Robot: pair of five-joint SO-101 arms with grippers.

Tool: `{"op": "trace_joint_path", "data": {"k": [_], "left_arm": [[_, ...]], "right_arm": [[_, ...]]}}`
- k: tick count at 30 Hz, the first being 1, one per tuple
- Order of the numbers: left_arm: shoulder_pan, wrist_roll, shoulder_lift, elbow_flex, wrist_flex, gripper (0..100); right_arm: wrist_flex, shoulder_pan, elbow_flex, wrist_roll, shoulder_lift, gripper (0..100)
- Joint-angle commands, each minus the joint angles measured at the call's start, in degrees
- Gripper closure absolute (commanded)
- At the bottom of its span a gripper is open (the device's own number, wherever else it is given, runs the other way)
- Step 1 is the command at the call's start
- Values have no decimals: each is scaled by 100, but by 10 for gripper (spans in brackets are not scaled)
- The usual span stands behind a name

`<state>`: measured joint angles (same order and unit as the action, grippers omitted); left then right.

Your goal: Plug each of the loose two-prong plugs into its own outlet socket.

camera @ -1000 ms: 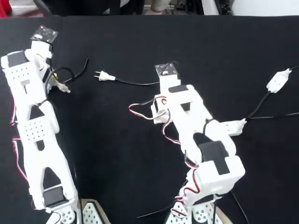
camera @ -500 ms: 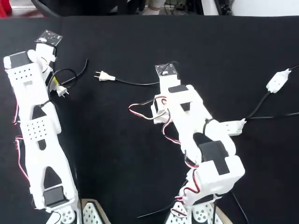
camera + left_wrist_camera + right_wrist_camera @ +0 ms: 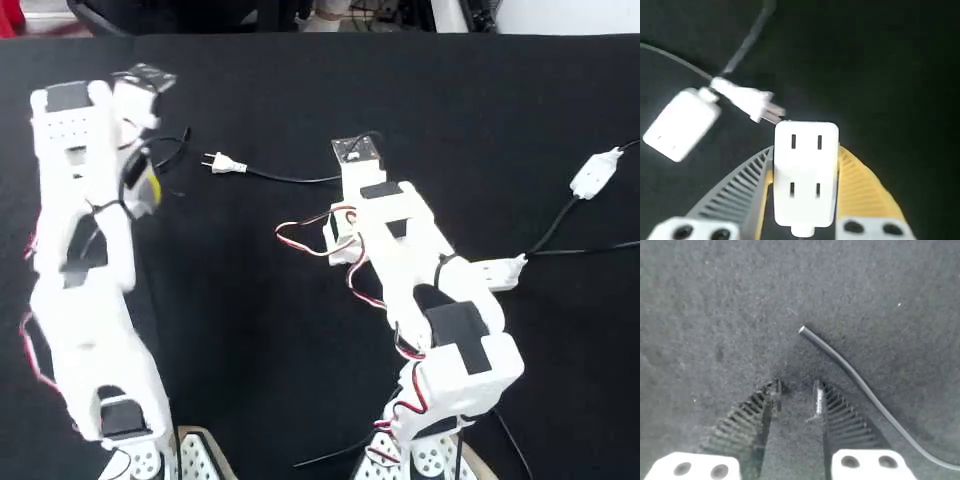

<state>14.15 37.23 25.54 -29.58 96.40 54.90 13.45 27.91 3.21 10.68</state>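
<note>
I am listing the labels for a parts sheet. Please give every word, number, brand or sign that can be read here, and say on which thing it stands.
No text can be read anywhere.
White socket block, held in the left gripper: slots only, no print.
Two-prong plug and white box beside it: too blurred to tell.
Speckled plate on an arm: too small to read.
</note>
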Motion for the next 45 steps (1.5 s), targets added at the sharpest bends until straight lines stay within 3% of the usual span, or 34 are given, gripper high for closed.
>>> {"op": "trace_joint_path", "data": {"k": [1,8,15,23,28,37,45], "left_arm": [[-382,-9,-2101,2633,-958,971],[-1156,114,-5987,7565,-3209,970],[-1815,738,-8501,9789,-3138,970],[-2571,888,-10400,10862,-2734,970],[-3029,580,-11420,11415,-2875,967],[-2853,343,-12448,11618,-2708,656],[-2791,316,-12501,11424,-2497,589]], "right_arm": [[26,-44,-180,0,48,874],[26,-53,-171,0,48,874],[18,-53,-163,0,57,874],[9,-360,-198,44,22,874],[9,-369,-198,53,48,872],[26,-360,-198,62,57,871],[44,-360,-198,62,22,871]]}}
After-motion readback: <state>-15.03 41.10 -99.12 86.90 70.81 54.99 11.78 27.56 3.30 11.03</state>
